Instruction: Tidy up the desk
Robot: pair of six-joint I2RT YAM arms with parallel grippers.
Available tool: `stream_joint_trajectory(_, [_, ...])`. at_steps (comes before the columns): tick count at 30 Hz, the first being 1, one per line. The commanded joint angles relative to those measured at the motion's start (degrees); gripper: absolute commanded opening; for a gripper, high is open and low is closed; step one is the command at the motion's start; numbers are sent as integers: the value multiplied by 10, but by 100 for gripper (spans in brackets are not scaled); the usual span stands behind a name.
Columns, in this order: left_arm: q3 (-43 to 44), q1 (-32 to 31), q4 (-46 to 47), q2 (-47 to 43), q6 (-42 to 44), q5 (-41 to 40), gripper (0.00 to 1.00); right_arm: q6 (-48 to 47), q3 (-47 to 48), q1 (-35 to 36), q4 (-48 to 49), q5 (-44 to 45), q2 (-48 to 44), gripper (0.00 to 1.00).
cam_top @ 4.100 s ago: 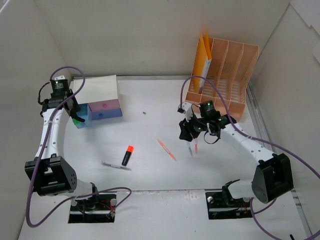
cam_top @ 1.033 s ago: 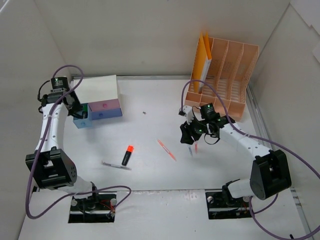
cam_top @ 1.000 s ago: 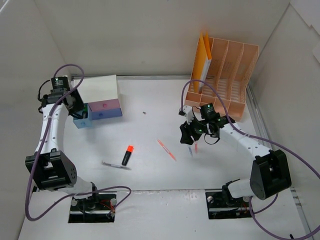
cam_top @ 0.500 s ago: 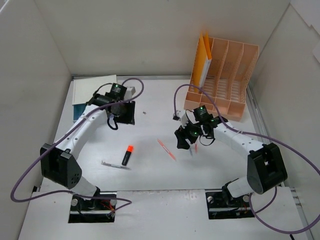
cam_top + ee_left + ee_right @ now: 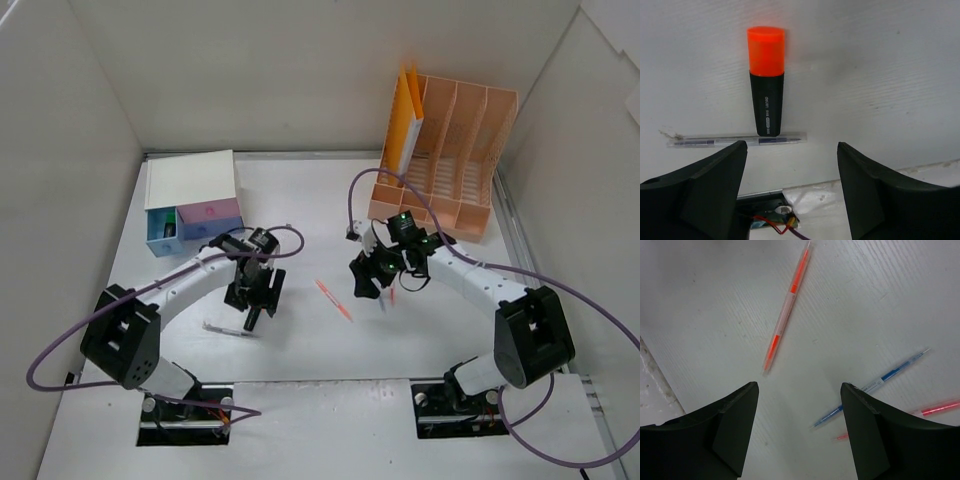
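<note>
The bench (image 5: 320, 200), a broad white top walled in by pale panels, lies under both arms, with loose stationery scattered on it just beneath the fingers. The peach file rack (image 5: 450, 150) stands well beyond the right fingers against the far wall, with a yellow folder (image 5: 405, 120) upright in its leftmost slot. The white drawer box (image 5: 192, 195) sits well behind and to the outside of the left fingers, and we take it for the likely home of the small items.

The left gripper (image 5: 791, 146) hangs low with its fingers spread and empty. We read that stance as a line-up for a pick, since the orange-capped highlighter (image 5: 767, 82) lies just ahead of the gap, its length running straight away from it. A clear pen (image 5: 737, 141) lies crosswise at the highlighter's near end, touching it or nearly so, which could crowd the grasp.

The right gripper (image 5: 799, 386) also hovers spread, holding nothing. An orange pen (image 5: 786, 307) lies ahead of its gap, while a blue pen (image 5: 880, 380) and a red pen (image 5: 935, 409) lie beside one of its fingers.
</note>
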Motion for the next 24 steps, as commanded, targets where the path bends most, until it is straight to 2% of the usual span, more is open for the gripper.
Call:
stream_joint_trajectory(1, [-73,-10,102,-56,-56,-39,67,8,-2,-7,23,-5,-12,64])
stream_joint_trajectory(3, [-125,-16,145,-69,-90,-59,65,7,-6,-11,23,-6,-15,64])
stream_joint_trajectory(5, [-154,-31,178,-89,-115,-115,64,6,-13,-18,22,-7,-18,64])
stream_joint_trajectory(10, [-155,-42,222,-81,-128,-161,61,9,-15,-17,23,-13,-12,64])
stream_joint_trajectory(13, [-147,-47,242,-54,-120,-163,57,11,-12,-18,22,-12,-13,64])
stream_joint_trajectory(17, [-179,-52,271,-45,-128,-155,51,11,-12,-22,21,-8,-20,64])
stream_joint_trajectory(24, [-227,-63,290,-88,-151,-183,50,11,-14,-29,22,-10,-14,64])
